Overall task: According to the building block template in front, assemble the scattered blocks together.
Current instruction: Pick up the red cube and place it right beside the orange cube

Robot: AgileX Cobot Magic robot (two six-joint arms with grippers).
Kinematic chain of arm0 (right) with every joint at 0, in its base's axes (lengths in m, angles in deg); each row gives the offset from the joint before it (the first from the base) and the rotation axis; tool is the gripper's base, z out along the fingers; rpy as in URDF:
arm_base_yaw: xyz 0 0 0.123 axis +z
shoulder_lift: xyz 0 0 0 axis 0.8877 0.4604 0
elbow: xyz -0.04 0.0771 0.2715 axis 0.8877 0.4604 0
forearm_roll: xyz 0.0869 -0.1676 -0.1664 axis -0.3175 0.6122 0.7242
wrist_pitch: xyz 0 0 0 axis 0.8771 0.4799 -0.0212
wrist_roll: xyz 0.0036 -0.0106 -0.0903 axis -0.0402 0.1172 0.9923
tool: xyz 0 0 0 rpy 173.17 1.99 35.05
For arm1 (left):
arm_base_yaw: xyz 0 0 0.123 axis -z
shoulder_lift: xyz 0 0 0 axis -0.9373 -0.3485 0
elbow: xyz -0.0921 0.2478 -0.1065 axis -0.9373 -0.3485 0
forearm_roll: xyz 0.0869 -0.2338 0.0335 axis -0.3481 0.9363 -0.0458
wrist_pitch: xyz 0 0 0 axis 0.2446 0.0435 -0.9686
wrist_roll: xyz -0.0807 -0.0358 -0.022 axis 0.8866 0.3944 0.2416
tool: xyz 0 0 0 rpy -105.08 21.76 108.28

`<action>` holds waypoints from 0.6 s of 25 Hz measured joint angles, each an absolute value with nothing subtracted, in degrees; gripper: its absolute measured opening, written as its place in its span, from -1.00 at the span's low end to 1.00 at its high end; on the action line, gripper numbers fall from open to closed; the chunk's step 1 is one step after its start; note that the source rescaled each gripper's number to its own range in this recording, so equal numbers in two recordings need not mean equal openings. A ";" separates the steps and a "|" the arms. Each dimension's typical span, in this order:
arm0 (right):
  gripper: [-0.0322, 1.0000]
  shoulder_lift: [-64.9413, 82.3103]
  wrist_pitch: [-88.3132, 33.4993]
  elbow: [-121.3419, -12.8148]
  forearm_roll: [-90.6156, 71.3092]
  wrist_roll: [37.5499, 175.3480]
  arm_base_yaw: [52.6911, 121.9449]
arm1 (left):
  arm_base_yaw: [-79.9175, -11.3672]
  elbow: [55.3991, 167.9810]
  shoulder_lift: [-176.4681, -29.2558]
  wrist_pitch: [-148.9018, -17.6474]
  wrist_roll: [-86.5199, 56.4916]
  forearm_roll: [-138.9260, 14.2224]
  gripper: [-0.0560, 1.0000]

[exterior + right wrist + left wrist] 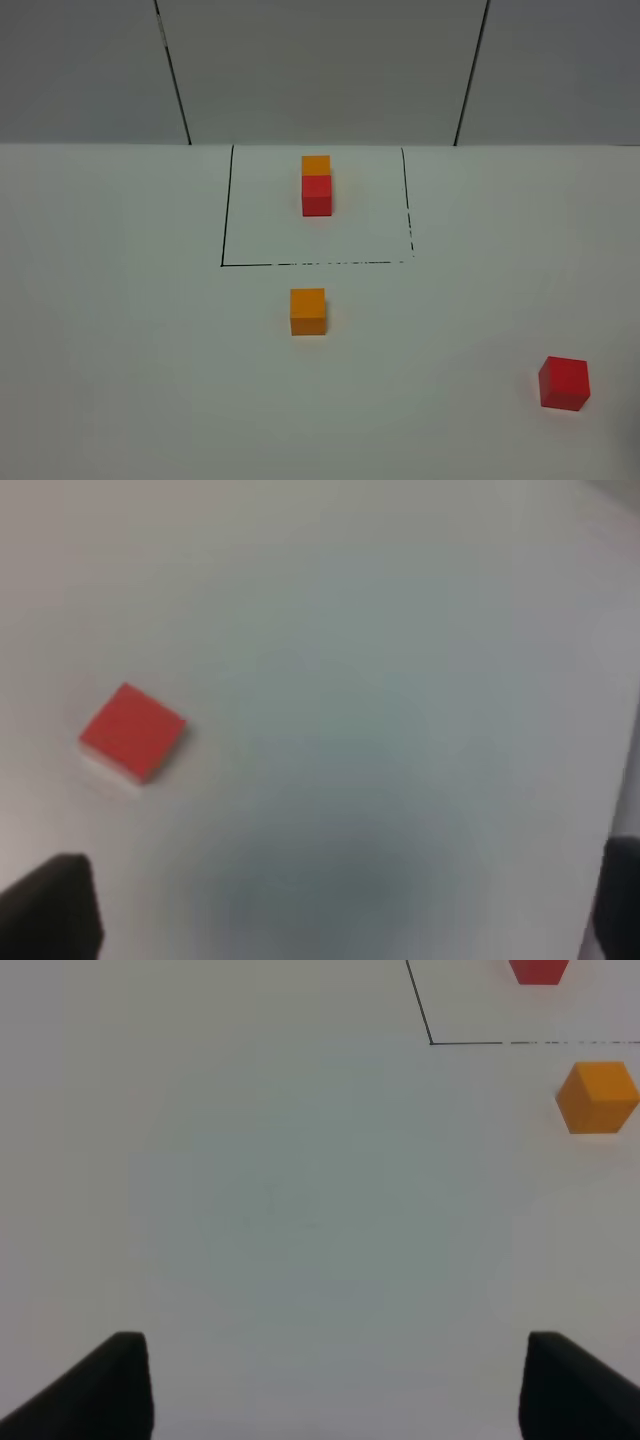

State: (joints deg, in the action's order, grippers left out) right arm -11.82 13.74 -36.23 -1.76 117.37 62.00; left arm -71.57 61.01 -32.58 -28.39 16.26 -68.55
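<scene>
The left tool (335,1388) stands wide open and empty over the worktop (120,350). The right tool (335,908), also spread wide, holds nothing near the red cube (564,383). The orange cube (308,311) sits just outside the drawn frame of the building block template (316,185).

In the left wrist view the edge is slicing through the red matte cube (539,970) of the building block template (317,184), leaving only a sliver, and the thin black drawn rectangle (430,1020) is running out of view on two sides. From the high camera that red cube is covering the lower front of the template's orange matte cube (316,164). Only the dark tips of the left gripper (336,1385) are showing. The right wrist view is blurring throughout: the loose red matte cube (132,731) is showing soft edges, and the right gripper (340,905) is appearing as two dark stubs clipped by the view's edge.
</scene>
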 joint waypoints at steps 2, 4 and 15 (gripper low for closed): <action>1.00 -3.50 14.59 -38.52 -1.76 122.63 63.10 | -71.57 61.01 -32.58 -28.39 16.26 -68.55 0.76; 1.00 4.58 15.40 -40.38 -1.25 126.80 64.79 | -71.57 61.01 -32.58 -28.39 16.26 -68.55 0.76; 1.00 26.43 11.90 -42.42 10.81 131.48 75.56 | -71.57 61.01 -32.58 -28.39 16.21 -68.55 0.76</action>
